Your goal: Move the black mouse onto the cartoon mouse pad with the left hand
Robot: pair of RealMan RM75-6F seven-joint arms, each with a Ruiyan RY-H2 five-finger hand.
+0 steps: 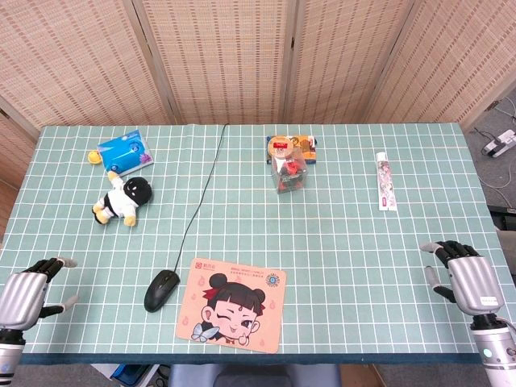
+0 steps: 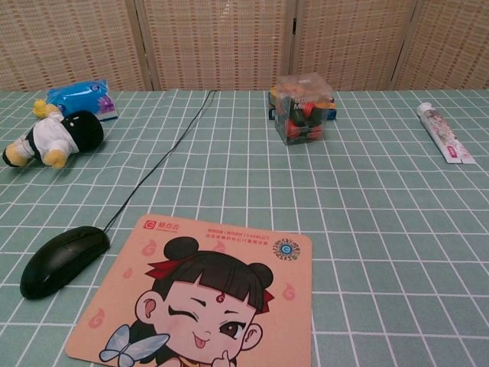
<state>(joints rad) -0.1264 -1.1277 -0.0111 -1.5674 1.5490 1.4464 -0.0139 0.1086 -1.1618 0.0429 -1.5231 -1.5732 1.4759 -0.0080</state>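
Table covered by a green cloth with a white grid. Glossy black corded computer mouse lies on the cloth near the front edge, just beside the left edge of the mouse pad, not on it; in the chest view the mouse sits close to the pad's left border without overlapping it. Its thin black cable runs away across the table to the far edge.

Peach-coloured rectangular mouse pad printed with a winking cartoon girl with black hair buns lies flat at front centre, slightly skewed.

Silver left hand hovers at the front left corner, well apart from the mouse, fingers spread and holding nothing. Silver right hand hovers at the front right corner, fingers likewise apart, nothing in it. Neither hand shows in the chest view.

Far left: blue plastic packet, and just in front of it a plush figure in black, white and yellow lying on its side. Far centre: clear plastic box with red and dark contents, against a flat orange and blue item behind it. Far right: white printed tube lying flat.
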